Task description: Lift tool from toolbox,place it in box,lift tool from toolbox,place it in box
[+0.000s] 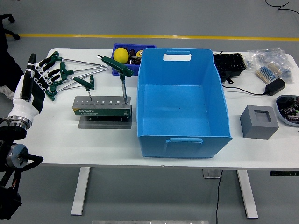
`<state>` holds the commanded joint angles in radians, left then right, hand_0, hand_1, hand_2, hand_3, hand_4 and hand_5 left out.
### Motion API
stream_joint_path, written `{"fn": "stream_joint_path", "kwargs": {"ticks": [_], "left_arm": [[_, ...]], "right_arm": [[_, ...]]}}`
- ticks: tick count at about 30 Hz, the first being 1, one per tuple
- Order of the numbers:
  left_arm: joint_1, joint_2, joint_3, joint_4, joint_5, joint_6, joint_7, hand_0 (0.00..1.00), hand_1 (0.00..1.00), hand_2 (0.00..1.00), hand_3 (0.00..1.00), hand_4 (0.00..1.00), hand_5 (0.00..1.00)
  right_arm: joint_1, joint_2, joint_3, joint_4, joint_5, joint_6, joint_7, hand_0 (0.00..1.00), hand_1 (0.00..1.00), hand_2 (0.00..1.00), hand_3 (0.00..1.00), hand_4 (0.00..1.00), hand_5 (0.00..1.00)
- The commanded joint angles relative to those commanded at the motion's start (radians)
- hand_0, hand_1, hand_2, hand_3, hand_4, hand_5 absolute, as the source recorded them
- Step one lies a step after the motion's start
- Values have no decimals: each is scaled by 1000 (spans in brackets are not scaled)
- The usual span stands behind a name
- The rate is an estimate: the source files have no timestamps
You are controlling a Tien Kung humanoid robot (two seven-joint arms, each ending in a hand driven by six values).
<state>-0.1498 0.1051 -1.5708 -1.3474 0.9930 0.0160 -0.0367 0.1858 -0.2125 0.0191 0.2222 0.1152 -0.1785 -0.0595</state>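
Observation:
A green tool stand [102,109] sits left of centre on the white table [93,140]. Two green T-handle wrenches stand upright in it: a small one [86,84] at its left end and a larger one [119,67] at its right end. Several more T-handle wrenches [63,72] lie loose on the table behind the stand. A large blue box [182,102] stands open and empty in the middle. My left hand [32,86] hovers at the table's left edge, fingers spread, holding nothing, close to the loose wrenches' handles.
A small blue bin [122,63] with a yellow ball [121,54] stands behind the stand. A grey square block [259,122] sits right of the box. Black cases, bagged parts, a power adapter [274,87] and a parts tray [288,108] fill the back right.

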Motion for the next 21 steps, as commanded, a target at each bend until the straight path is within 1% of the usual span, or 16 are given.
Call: {"fn": "stream_joint_path", "kwargs": {"ticks": [21], "left_arm": [[-5,5,10,1,3,-2,1,760,749,821,773,921,910]], "right_arm": [[0,2,4,-1,-6,-2,-1,710,690,734,599,832,721]]}}
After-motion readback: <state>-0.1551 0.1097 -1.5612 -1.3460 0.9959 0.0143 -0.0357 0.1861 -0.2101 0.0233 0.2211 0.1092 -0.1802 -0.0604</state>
